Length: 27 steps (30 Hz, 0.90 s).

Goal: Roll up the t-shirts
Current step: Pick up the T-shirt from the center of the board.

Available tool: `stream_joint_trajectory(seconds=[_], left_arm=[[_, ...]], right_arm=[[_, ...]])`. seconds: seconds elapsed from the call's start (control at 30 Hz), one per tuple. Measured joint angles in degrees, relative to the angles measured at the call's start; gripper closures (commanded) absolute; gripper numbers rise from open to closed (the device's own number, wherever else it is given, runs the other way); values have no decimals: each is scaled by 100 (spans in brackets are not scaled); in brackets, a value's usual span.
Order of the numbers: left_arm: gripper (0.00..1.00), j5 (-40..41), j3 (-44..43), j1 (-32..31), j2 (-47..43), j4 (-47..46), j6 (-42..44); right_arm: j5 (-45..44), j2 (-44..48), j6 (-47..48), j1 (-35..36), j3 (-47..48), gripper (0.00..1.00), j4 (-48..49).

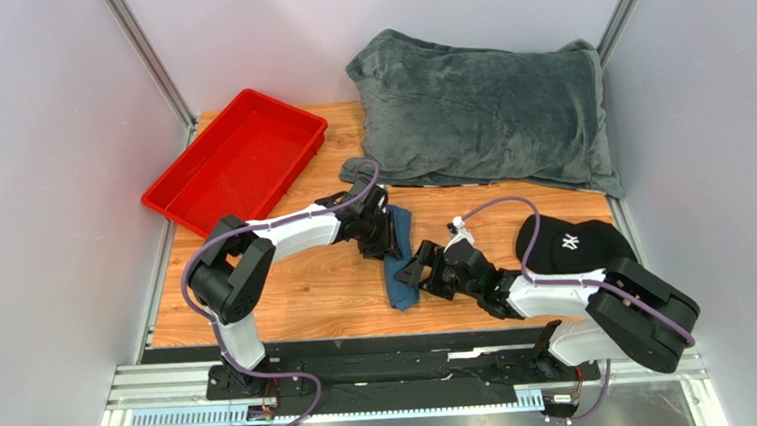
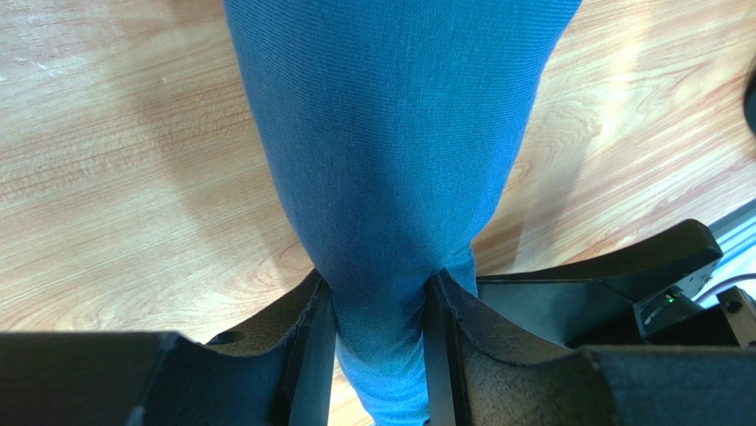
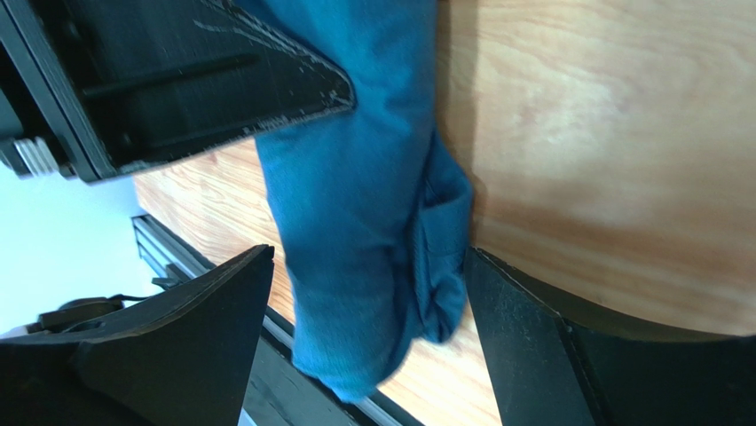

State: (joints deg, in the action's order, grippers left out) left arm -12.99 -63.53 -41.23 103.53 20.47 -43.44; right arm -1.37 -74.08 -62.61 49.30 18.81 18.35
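Top external view: teal t-shirt [image 1: 398,294], bundled narrow, lies on the table [image 1: 289,304], centre, toward its near edge; left gripper [image 2: 380,302] pinches its far end; right gripper [image 3: 368,275] spread astride its near end; I judge rolling nearly done; next, a clean release.

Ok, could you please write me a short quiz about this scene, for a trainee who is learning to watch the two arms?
1. True or false: a shirt lies in the red tray.
2. Which tool is pinching the blue t-shirt? A) left tool B) right tool C) neither
3. Name the black item with a white logo.
Key: 1 false; 2 A, the right tool's jaws stand wide around it; 3 the cap.
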Motion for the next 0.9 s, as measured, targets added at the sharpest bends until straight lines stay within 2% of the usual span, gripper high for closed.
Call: stream_joint_trajectory(seconds=[0.13, 0.17, 0.23, 0.27, 0.37, 0.47, 0.57, 0.9], left_arm=[[61, -2, 0, 0, 0, 0, -4], [61, -2, 0, 0, 0, 0, -4], [59, -2, 0, 0, 2, 0, -9], [57, 0, 0, 0, 2, 0, -11], [48, 2, 0, 0, 2, -9, 0], [44, 2, 2, 0, 11, -15, 33], [42, 2, 4, 0, 35, -31, 52], [41, -35, -74, 28, 146, -11, 186]], right_arm=[[55, -256, -111, -20, 0, 34, 330], [55, -289, -146, -26, -7, 48, 343], [74, -315, -262, -26, -24, 63, 363], [85, -310, -286, -26, -24, 75, 396], [98, -273, -385, -22, -17, 88, 426], [96, -258, -402, -26, -17, 96, 374], [98, -254, -404, -26, -11, 100, 343], [168, -402, -409, -35, 59, 100, 389]])
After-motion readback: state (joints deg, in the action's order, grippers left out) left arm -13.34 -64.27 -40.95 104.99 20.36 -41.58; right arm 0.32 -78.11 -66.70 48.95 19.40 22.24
